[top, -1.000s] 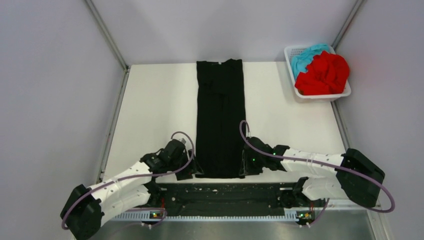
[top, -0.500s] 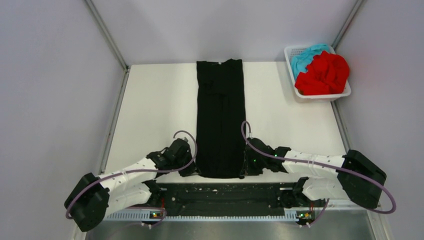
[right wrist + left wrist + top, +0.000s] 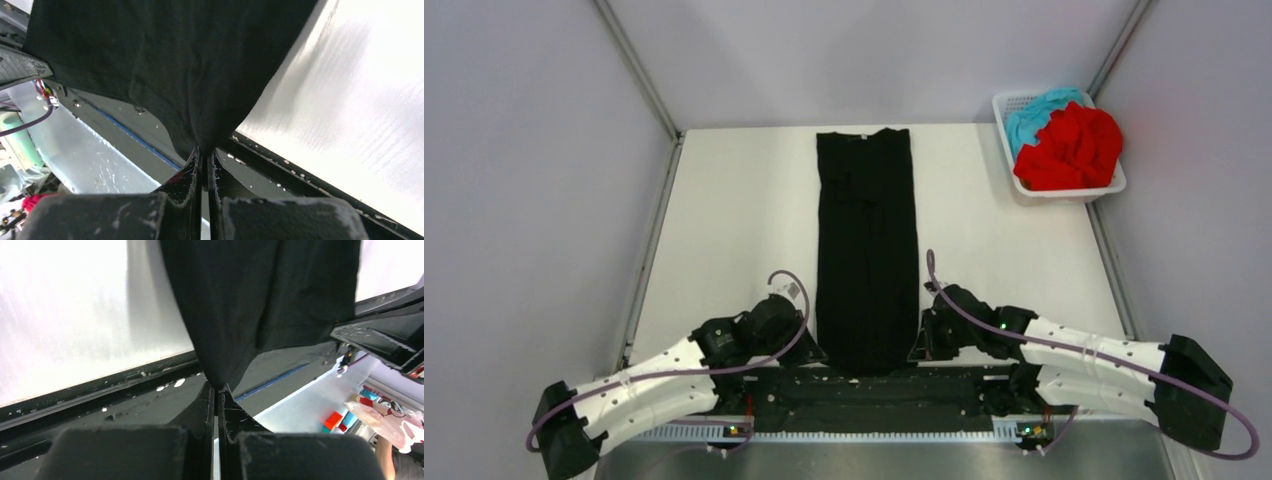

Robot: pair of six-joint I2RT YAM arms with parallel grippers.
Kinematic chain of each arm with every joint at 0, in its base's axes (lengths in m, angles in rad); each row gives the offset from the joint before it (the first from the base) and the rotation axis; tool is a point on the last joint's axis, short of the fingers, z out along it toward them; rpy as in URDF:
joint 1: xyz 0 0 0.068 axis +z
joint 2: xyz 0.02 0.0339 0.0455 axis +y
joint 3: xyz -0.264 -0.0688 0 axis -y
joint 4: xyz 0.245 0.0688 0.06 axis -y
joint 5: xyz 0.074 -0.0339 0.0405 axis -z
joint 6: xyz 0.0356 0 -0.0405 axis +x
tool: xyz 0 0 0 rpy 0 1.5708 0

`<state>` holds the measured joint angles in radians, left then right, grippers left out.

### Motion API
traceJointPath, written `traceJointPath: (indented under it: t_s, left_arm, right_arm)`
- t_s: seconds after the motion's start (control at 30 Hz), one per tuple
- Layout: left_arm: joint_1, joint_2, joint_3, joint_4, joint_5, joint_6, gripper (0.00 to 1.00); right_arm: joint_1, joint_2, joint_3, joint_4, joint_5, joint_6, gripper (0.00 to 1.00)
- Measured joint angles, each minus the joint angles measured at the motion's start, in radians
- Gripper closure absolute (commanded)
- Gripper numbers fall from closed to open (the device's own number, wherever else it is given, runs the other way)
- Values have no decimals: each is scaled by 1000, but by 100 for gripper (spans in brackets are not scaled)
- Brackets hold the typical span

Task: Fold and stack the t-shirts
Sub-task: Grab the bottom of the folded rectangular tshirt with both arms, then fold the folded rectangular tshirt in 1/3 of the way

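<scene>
Drawn back toward the bases and closed since a second ago, from above: left tool (image 3: 812,352) and right tool (image 3: 921,350) at the near corners of the black t-shirt (image 3: 866,240), a long strip down mid-counter (image 3: 734,220) with its near hem dragged past the near edge; red t-shirt (image 3: 1072,148) and teal t-shirt (image 3: 1034,108) heaped in the basket (image 3: 1064,192), far right corner. Left wrist: left tool (image 3: 218,390) pinched tight on a gathered corner of the black t-shirt (image 3: 250,290). Right wrist: right tool (image 3: 203,152) clamped likewise on the opposite corner (image 3: 175,50).
</scene>
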<state>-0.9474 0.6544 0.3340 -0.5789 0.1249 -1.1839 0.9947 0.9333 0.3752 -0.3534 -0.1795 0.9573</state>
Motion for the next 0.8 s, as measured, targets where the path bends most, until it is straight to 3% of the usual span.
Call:
traceJointPath:
  t_s: [0.27, 0.53, 0.8]
  left_arm:
    - [45, 192, 177, 73, -112, 102, 100]
    - [297, 481, 388, 236, -115, 279, 100]
    - [428, 757, 646, 259, -89, 412, 100]
  right_arm:
    - [-48, 77, 179, -29, 71, -119, 100]
    - [-237, 285, 396, 4, 126, -290, 100]
    - [-393, 492, 572, 59, 132, -385, 100]
